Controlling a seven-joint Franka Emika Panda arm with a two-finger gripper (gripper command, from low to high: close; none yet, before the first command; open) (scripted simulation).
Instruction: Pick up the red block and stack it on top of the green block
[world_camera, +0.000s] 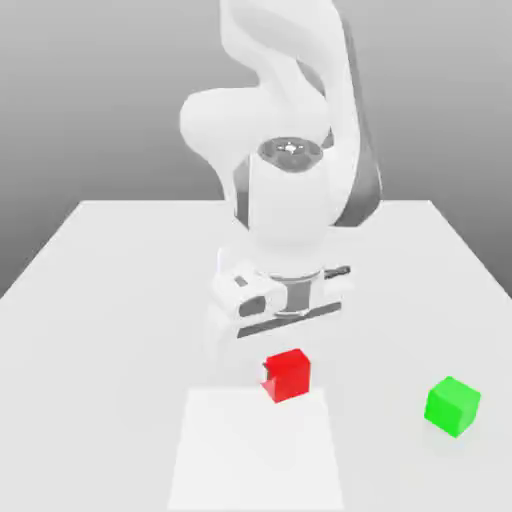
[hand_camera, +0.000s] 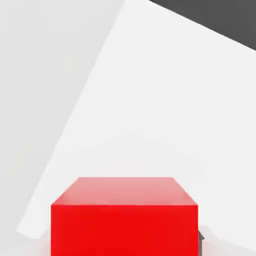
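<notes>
Gripper (world_camera: 285, 350): jaws were nearly closed on the small red cube (world_camera: 288, 375), holding it up.
Red cube: was held between the fingers, clear of the white table (world_camera: 100, 300).
Green cube (world_camera: 452, 406): stood well apart toward the exterior view's right, awaiting stacking.

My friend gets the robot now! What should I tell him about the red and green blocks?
Gripper: closed around the red block, holding it.
Red block: raised off the white table, between the fingers.
Green block: sits alone toward the exterior view's right, nothing on it.
Done: reached the red block and lifted it.
Left: carry it over, stack it on the green block.
</notes>
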